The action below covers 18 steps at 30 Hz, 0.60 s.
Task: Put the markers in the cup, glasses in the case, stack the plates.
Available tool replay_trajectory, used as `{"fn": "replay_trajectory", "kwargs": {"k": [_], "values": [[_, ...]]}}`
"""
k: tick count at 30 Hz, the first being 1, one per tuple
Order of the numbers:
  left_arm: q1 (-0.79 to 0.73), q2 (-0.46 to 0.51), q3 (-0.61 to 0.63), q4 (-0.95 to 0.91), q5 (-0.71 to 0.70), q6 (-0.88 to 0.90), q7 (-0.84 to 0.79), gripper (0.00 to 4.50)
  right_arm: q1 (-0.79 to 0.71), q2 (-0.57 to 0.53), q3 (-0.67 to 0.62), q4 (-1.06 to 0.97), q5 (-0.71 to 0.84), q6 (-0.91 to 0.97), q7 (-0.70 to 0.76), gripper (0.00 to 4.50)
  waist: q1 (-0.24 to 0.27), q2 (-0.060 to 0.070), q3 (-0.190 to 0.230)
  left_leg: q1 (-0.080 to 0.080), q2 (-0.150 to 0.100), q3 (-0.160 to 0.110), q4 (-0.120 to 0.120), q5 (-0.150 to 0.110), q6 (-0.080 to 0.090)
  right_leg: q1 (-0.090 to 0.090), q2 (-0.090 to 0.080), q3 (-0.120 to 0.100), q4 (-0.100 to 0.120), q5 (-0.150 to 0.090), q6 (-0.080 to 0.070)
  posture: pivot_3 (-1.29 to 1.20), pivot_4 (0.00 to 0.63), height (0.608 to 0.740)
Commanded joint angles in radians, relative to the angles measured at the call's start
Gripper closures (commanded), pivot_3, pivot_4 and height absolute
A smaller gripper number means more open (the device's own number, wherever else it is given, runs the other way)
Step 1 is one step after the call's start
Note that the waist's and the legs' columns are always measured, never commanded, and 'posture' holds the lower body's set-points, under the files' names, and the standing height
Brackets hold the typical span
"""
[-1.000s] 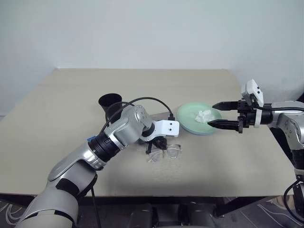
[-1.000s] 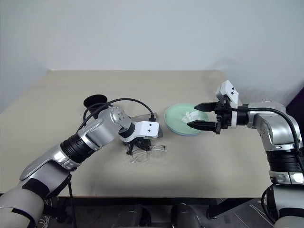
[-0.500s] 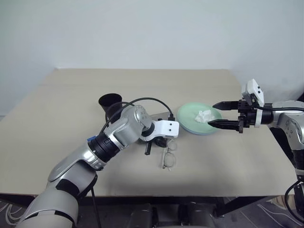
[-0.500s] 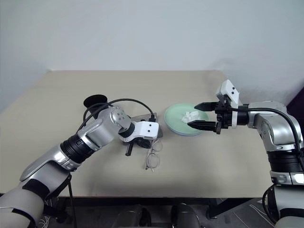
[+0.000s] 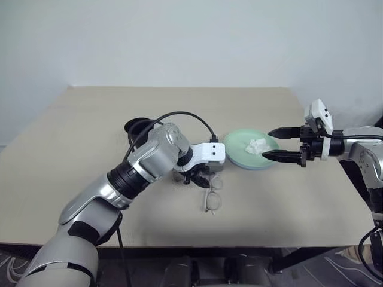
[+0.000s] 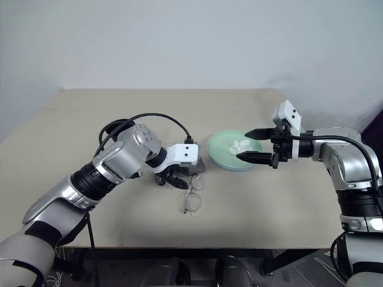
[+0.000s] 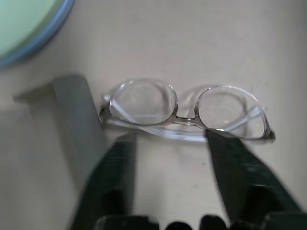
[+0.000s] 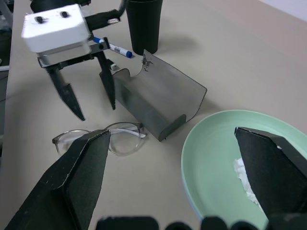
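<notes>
- The left gripper (image 8: 86, 98) has let go of the glasses (image 7: 187, 112): a second ago its fingers (image 8: 64, 93) were closed around them, now they stand apart just above the frame, touching nothing.
- The glasses lie folded on the bench (image 5: 90, 131), just beside the open grey case (image 8: 156, 103), not in it.
- Judgement: the glasses step is unfinished; a fresh grasp seems needed.
- The right gripper (image 5: 276, 144) hovers as before with fingers wide open over the mint green plate (image 5: 239, 149), which carries a white tissue (image 5: 257, 145).
- A blue-capped marker (image 8: 115, 48) lies by the black cup (image 8: 144, 24).
</notes>
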Motion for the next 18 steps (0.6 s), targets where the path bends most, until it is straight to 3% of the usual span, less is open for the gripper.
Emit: {"fn": "replay_trajectory", "kwargs": {"k": [1, 9, 18], "values": [[-0.067, -0.028, 0.013, -0.032, -0.036, 0.196, 0.039, 2.13, -0.025, -0.005, -0.015, -0.012, 0.010, -0.006, 0.000, 0.00, 0.000, 0.000, 0.000, 0.000, 0.000, 0.000, 0.000, 0.000, 0.000, 0.000, 0.000, 0.000, 0.000, 0.000, 0.000, 0.00, 0.000, 0.732], [-0.105, -0.081, 0.004, -0.068, -0.143, 0.450, 0.176, 2.13, -0.015, 0.001, -0.003, -0.031, 0.018, 0.011, 0.002, 0.00, -0.002, 0.000, 0.000, 0.000, 0.000, -0.001, 0.001, 0.000, 0.001, 0.001, -0.001, 0.002, 0.000, 0.000, 0.000, 0.00, 0.000, 0.732], [-0.083, -0.067, -0.019, -0.110, -0.269, 0.549, 0.321, 2.13, -0.008, 0.014, 0.002, -0.045, 0.022, 0.025, -0.004, 0.00, -0.003, 0.000, 0.000, 0.000, 0.000, -0.001, 0.001, 0.000, 0.001, 0.000, -0.001, 0.003, 0.002, 0.000, 0.000, 0.00, 0.000, 0.732]]}}
